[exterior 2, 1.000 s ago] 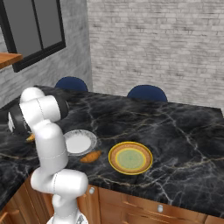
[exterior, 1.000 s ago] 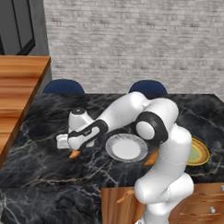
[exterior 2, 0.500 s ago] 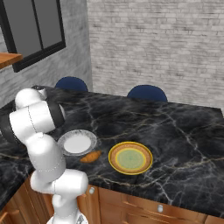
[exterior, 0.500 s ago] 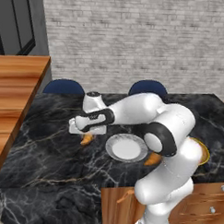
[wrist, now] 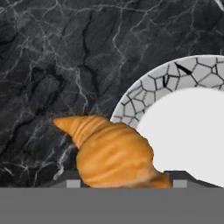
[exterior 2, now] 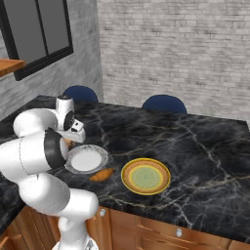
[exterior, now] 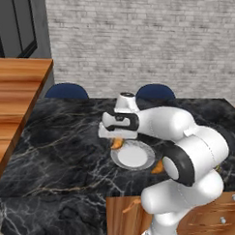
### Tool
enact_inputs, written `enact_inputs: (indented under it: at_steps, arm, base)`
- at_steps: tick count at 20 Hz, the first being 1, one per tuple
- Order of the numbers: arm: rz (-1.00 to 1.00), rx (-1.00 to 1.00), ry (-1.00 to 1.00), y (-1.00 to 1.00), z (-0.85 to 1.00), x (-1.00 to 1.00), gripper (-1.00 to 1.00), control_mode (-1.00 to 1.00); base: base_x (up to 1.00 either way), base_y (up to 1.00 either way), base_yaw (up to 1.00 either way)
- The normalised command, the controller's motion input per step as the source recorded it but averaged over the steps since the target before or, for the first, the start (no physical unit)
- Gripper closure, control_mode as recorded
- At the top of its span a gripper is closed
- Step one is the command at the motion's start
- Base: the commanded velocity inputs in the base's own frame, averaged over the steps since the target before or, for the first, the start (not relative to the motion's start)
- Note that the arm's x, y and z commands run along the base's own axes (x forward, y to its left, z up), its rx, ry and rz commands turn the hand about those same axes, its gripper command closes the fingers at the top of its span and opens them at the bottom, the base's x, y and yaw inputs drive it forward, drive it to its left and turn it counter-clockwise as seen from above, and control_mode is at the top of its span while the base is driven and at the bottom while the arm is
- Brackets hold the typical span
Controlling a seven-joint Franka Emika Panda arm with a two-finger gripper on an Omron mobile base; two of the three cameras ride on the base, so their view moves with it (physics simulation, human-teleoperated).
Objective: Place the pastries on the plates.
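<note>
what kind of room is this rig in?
Most likely a home kitchen, rendered. A dark marble counter over wooden drawers, plates and a croissant on it, blue chairs behind, a brick wall.

Hovering at the left rim of the white-grey plate (exterior: 133,155), gripper (exterior: 117,141) carrying a small orange pastry (exterior: 117,143) just under the hand. Plate sitting on the black marble counter (exterior: 64,151), near its front edge. Second orange pastry (exterior: 158,166) lying on the counter just right of the plate, partly hidden behind the arm. Two blue chair backs (exterior: 66,91) showing past the counter's far edge. Wooden table (exterior: 16,105) running along the counter's left edge.
</note>
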Motion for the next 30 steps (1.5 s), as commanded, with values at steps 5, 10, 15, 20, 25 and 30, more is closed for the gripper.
enact_inputs:
  at_steps: [5,10,15,20,25,30]
  arm:
    - [0.0,0.0,0.0,-0.92,0.04,-0.09,1.0,-1.0]
    - [0.0,0.02,0.12,-0.42,0.0,-0.05,1.0,-1.0]
    - [0.0,0.0,0.11,-0.11,-0.07,-0.12,1.0,-1.0]
    - [0.0,0.0,0.0,-0.21,-0.33,0.05,1.0,-1.0]
    - [0.0,0.0,0.0,0.0,-0.33,0.09,1.0,-1.0]
    - [0.0,0.01,-0.03,0.01,-0.31,0.11,1.0,-1.0]
  base:
    - [0.0,0.0,0.0]
    - [0.0,0.0,0.0]
    - [0.0,0.0,0.0]
    - [0.0,0.0,0.0]
    - [0.0,0.0,0.0]
    - [0.0,0.0,0.0]
